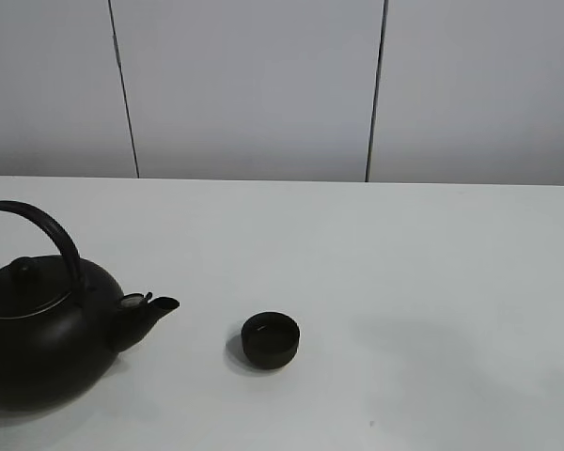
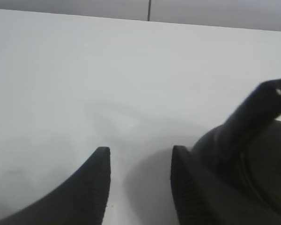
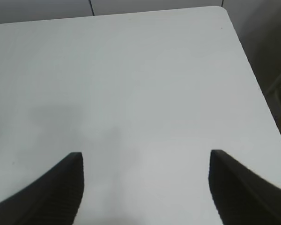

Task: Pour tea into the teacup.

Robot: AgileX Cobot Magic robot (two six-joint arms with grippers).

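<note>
Nearest the high camera sits the kettle (image 1: 42, 338), big, round and matte black, on the left of the white bench (image 1: 432, 282); it looks like cast iron or heavy stoneware, so I judge it weighty, rigid and prone to swing under its arched handle (image 1: 47, 230), which is the natural place to take hold, near the top of the arch. Its spout (image 1: 155, 308) points toward the teacup (image 1: 270, 339), a small low black handleless bowl standing just beyond the spout, apart from it, near the bench's middle; light and easily nudged, it should be left where it stands. The left gripper (image 2: 139, 183) holds nothing, its fingers (image 2: 96, 187) partly apart over bare bench, with the kettle's body just beside one of them, perhaps touching, though the blur leaves that unsure. The right gripper (image 3: 145, 187) stands wide open and empty over bare bench. Neither arm shows in the high view, the kettle's left side is cut off, and whether the cup holds tea is unclear.
</note>
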